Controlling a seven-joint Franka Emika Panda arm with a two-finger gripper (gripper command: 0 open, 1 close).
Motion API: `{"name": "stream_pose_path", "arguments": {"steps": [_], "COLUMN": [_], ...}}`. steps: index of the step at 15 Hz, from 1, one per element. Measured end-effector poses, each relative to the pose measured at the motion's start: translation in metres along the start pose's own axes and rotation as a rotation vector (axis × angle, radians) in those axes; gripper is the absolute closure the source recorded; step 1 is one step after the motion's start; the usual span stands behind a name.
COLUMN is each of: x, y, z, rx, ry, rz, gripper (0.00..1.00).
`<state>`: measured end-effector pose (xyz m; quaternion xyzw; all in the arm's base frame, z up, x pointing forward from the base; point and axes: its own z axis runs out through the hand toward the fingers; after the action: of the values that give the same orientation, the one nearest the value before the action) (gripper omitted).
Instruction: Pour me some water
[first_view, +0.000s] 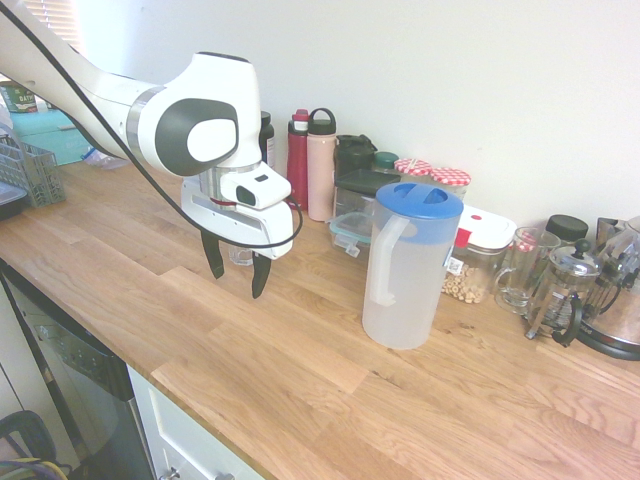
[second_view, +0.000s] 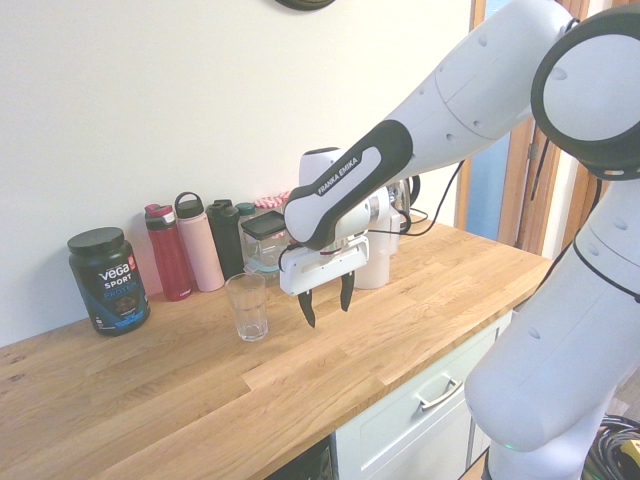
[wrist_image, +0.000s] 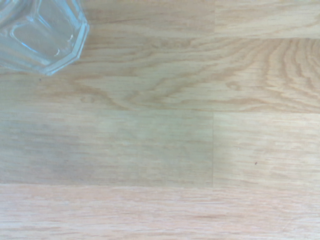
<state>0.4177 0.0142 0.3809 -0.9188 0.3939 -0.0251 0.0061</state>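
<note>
Your biggest risk is the jug (first_view: 408, 265) itself: it is tall, smooth and frosted, and you would likely have to take it by the narrow white handle (first_view: 385, 248) on the side facing the arm. A shallow hold there could let it swing or slip as it tilts, and water could flood the wooden counter (first_view: 300, 370). A smaller risk is the empty drinking glass (second_view: 246, 306), which stands just beside the gripper (first_view: 237, 268) and is light enough to knock over as the arm passes.

The gripper hangs above bare counter, pointing down, fingers spread and holding nothing.

The jug stands upright on the counter, apart from the gripper, in front of a row of bottles and jars along the wall. It has a round blue lid (first_view: 419, 200). The water level is hard to read through the frosted wall; it seems well filled.
</note>
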Motion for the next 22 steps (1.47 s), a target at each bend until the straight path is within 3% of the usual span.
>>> {"name": "stream_pose_path", "arguments": {"steps": [5, 9, 14, 18, 22], "x": [0.013, 0.042, 0.090, 0.141, 0.188], "y": [-0.003, 0.015, 0.086, 0.141, 0.156], "z": [-0.016, -0.109, -0.216, -0.218, -0.168], "rx": [0.015, 0.073, 0.111, 0.087, 0.061], "ry": [0.024, 0.089, 0.173, 0.172, 0.137], "rz": [0.011, 0.038, 0.054, 0.055, 0.029], "gripper": [0.00, 0.00, 0.00, 0.00, 0.00]}}
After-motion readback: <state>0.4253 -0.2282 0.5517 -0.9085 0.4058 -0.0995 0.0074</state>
